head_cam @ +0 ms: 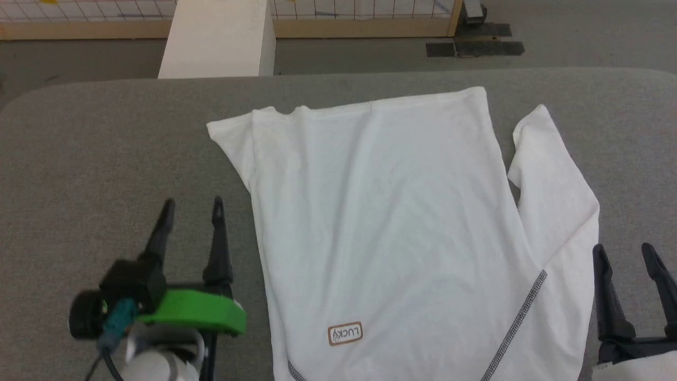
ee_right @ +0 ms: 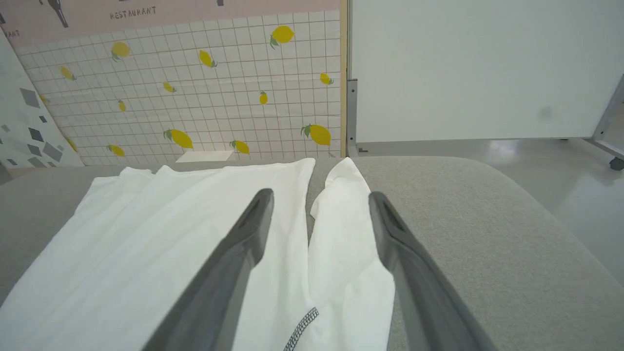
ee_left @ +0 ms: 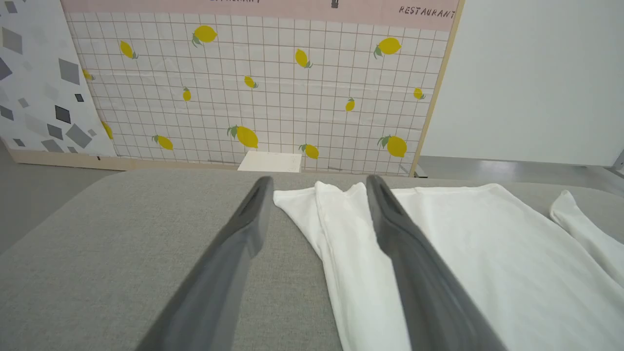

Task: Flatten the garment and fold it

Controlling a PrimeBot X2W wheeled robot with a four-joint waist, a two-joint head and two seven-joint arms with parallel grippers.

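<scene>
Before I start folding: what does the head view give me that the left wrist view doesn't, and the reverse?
Head view adds: the LUCKY patch near the garment's near edge, the grey stitched seam, and the right gripper, fingers apart by the sleeve. Left wrist view adds: the RESTAURANT lettering atop the lemon-print backdrop. Both share: the garment spread on the grey table, the left gripper open beside it, holding nothing, and the white box beyond.

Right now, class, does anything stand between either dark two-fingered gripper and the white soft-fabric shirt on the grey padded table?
Nothing visible does. The left gripper stands open beside the white soft-fabric shirt, bare grey table between them; the right gripper stands open at its sleeve. The rigid white box stands beyond the table's far edge.
</scene>
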